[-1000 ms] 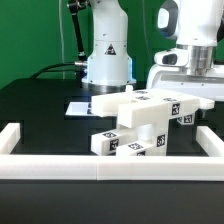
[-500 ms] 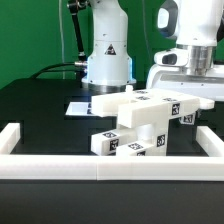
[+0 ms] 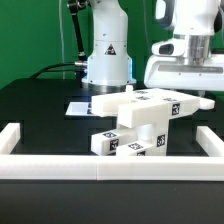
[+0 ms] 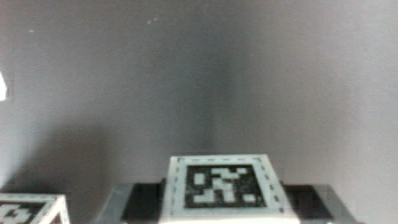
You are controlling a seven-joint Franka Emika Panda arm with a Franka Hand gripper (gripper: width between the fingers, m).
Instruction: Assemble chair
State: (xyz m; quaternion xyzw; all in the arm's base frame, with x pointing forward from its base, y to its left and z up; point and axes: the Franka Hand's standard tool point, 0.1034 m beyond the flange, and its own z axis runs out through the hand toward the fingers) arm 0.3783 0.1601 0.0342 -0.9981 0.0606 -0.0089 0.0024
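Note:
The chair stands in the middle of the black table: white blocky tagged parts stacked and joined, with a bar along the top reaching toward the exterior view's right. My gripper hangs just behind the right end of that bar. In the wrist view a tagged white part sits between my dark fingers, which flank it closely. The jaws are closed on the part. The corner of another tagged part shows beside it.
A white border rail runs along the front and up both sides. The marker board lies behind the chair. The robot base stands at the back, with a green wall behind it.
My gripper has risen a little behind the right end of the top bar. The chair has not moved.

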